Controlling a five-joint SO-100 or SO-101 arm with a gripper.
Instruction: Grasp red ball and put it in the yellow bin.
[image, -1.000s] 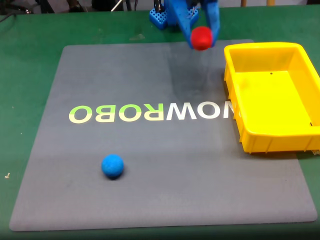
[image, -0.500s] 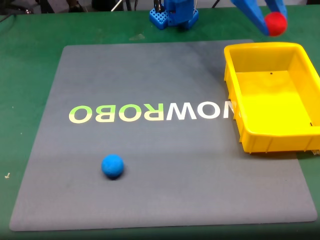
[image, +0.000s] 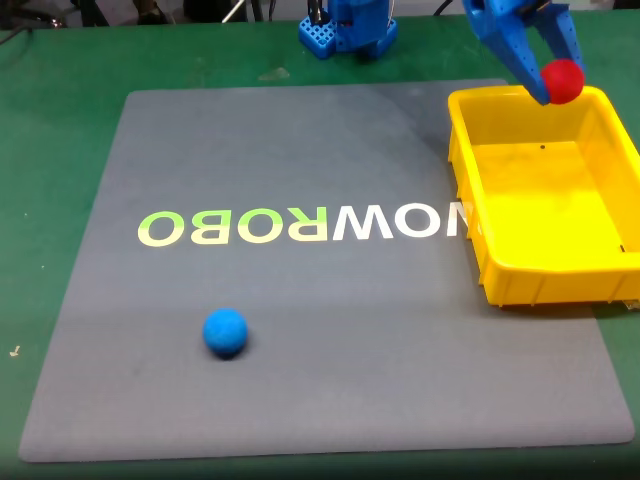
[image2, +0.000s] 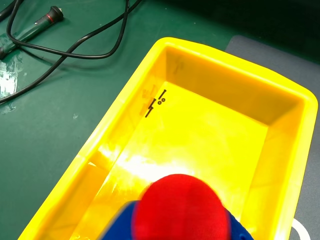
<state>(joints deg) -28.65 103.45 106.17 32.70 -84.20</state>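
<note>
My blue gripper (image: 560, 82) is shut on the red ball (image: 563, 80), holding it in the air over the far rim of the yellow bin (image: 468, 160) at the right of the fixed view. In the wrist view the red ball (image2: 180, 207) fills the bottom centre between blue fingers (image2: 120, 222), and the yellow bin (image2: 120, 107) lies open directly below it, with a few small dark screws and nuts on its floor.
A blue ball (image: 225, 332) rests on the grey mat (image: 300, 320) near its front left. The arm's blue base (image: 350, 28) stands at the back edge. Black cables (image2: 65, 45) lie on the green table beside the bin in the wrist view.
The gripper carried the red ball from above the mat's back edge rightward to the bin, then lowered slightly toward its far rim. The blue ball stayed put.
</note>
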